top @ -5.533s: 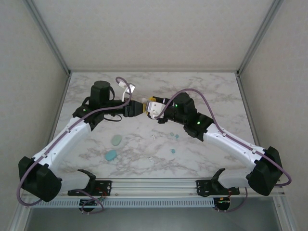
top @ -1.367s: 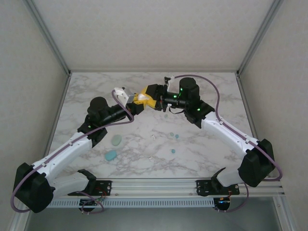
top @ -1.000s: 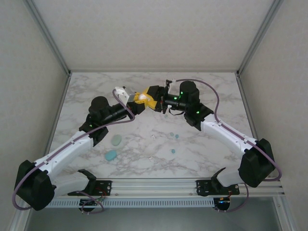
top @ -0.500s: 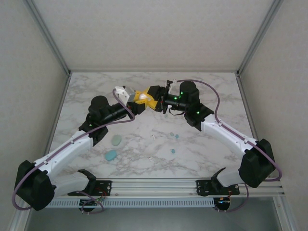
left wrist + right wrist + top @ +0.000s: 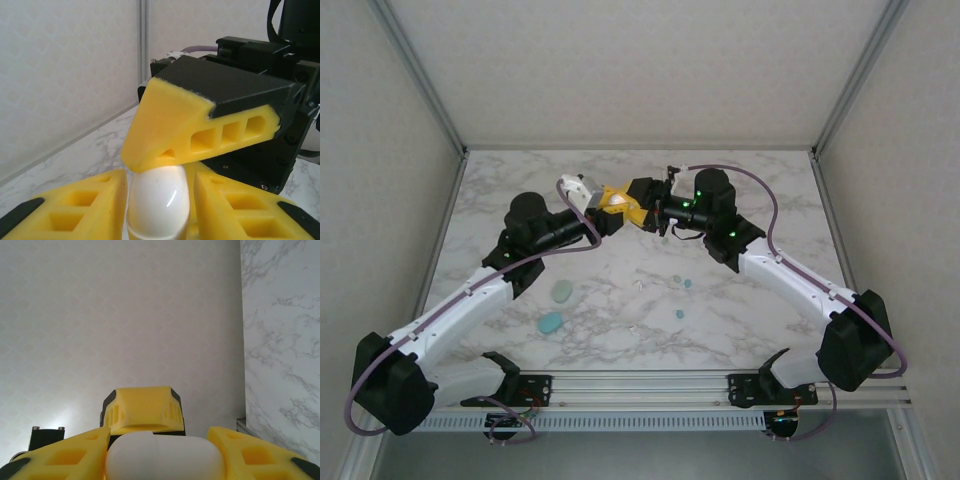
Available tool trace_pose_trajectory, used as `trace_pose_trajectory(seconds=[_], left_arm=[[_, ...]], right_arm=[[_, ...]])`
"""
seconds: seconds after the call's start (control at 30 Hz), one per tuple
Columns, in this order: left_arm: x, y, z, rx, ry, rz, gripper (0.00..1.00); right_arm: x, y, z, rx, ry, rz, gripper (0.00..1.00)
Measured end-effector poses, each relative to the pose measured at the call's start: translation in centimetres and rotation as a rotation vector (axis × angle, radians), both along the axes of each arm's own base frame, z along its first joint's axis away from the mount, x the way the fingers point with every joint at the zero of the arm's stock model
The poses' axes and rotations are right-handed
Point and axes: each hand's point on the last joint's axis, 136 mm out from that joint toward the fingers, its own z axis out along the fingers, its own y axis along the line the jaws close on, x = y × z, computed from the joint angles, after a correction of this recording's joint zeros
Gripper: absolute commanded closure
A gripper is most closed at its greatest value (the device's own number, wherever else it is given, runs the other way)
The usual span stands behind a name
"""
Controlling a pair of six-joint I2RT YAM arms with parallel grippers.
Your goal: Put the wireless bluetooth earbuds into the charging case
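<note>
Arms meet raised over the far table point(image 5: 775, 195): your right gripper point(image 5: 162, 452) clamps the white case point(image 5: 159, 200); left gripper point(image 5: 161, 207) flanks it (grip unclear). Teal earbuds point(image 5: 678, 280) lie below

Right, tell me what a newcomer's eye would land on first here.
High over the far middle of the marble table, the left end effector and right end effector meet, yellow fingers flanking one white oval case. Nearer, left of centre, lie a pale green case and a teal case.
</note>
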Motion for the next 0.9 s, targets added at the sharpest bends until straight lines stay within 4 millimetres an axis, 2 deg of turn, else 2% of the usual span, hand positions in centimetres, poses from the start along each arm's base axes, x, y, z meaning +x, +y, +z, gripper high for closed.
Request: trace_pose_trajectory(seconds=[0.27, 0.43, 0.57, 0.9], left_arm=[[0.0, 0.0, -1.1, 0.032, 0.027, -0.001, 0.6], [-0.1, 0.0, -1.3, 0.04, 0.03, -0.001, 0.66], [0.0, 0.0, -1.2, 0.038, 0.026, -0.001, 0.64], [0.0, 0.0, -0.8, 0.022, 0.025, -0.001, 0.81]], right_arm=[[0.0, 0.0, 0.0, 0.0, -0.004, 0.0, 0.54], [0.0, 0.0, 0.0, -0.001, -0.004, 0.0, 0.54], [0.0, 0.0, 0.0, -0.001, -0.004, -0.003, 0.54], [0.1, 0.0, 0.2, 0.004, -0.01, -0.005, 0.53]])
